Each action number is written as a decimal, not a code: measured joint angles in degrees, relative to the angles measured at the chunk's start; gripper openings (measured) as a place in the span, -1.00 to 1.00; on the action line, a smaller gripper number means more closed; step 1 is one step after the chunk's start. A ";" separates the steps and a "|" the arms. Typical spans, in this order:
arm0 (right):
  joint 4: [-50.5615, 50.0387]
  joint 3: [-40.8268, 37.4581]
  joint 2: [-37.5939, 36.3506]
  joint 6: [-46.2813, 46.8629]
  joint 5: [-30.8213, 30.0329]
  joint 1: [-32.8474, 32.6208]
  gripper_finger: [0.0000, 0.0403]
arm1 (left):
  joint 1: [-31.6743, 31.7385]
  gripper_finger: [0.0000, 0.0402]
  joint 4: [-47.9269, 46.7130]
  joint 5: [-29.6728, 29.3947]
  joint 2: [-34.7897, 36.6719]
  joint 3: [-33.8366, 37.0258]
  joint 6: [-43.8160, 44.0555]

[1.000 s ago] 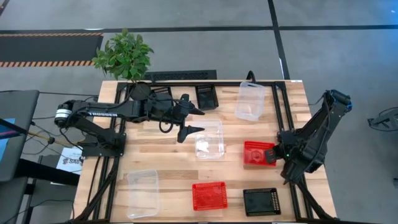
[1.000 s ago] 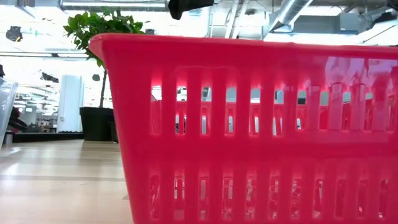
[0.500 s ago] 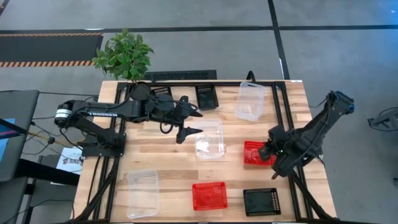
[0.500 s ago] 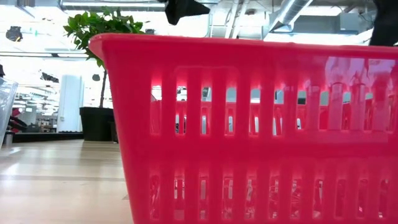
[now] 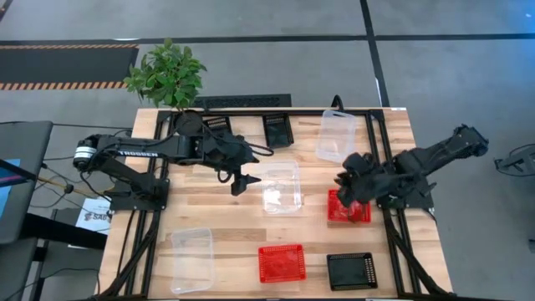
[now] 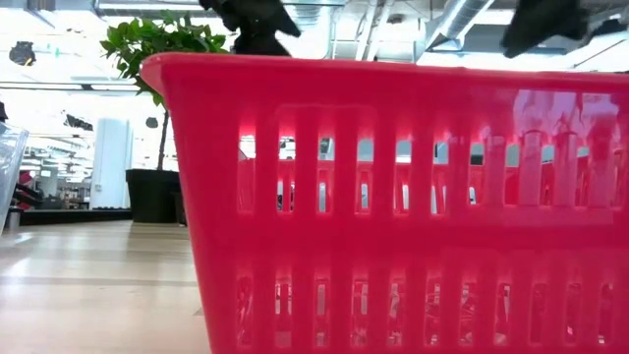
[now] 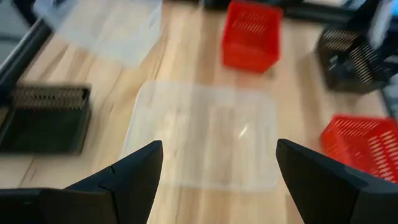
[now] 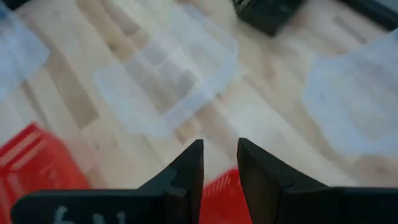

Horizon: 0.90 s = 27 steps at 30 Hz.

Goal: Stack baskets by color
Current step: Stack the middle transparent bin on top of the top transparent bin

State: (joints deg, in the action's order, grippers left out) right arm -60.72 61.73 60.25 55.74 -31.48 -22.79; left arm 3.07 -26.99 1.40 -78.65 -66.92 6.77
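Baskets sit upright on the wooden table. Clear baskets stand at the centre (image 5: 282, 186), the far right (image 5: 337, 135) and the near left (image 5: 192, 259). Red baskets stand right of centre (image 5: 347, 209) and near the front edge (image 5: 282, 262). Black baskets stand at the near right (image 5: 351, 270) and the far side (image 5: 278, 130), with another (image 5: 216, 125) partly under the left arm. My left gripper (image 7: 217, 168) hangs wide open, tipped down, just left of the centre clear basket (image 7: 205, 134). My right gripper (image 8: 219, 162) hovers over the red basket's far left part, its fingers a narrow gap apart with nothing between them.
A potted plant (image 5: 167, 75) stands at the table's far left corner. Black frame rails (image 5: 380, 142) run along the table's sides. In the low view the near red basket (image 6: 393, 197) fills most of the picture, with both grippers' dark tips showing above its rim.
My right gripper has swung from the red basket's right side toward the table's left and up, rolling as it went, and now hangs over that basket's far left part. My left gripper has tipped downward toward the table beside the centre clear basket. No basket has moved.
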 joint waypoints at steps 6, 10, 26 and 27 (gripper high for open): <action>6.78 -1.15 3.19 -4.57 3.36 10.88 -0.21 | -0.16 0.49 -7.34 -6.18 0.04 0.31 2.66; 11.56 -1.15 8.34 -6.29 8.56 17.22 0.04 | -0.45 0.49 -7.51 -8.38 0.07 3.47 3.65; 24.91 -1.15 28.00 -6.55 21.77 24.07 0.34 | -0.48 0.49 4.58 -8.57 9.97 17.47 7.55; 25.74 -1.14 29.02 -5.54 22.29 24.07 0.34 | -0.48 0.49 5.30 -8.57 10.44 18.11 7.84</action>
State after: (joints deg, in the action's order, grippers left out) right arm -34.98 60.59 89.27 50.20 -9.19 1.28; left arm 2.59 -21.69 -7.17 -68.21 -48.80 14.61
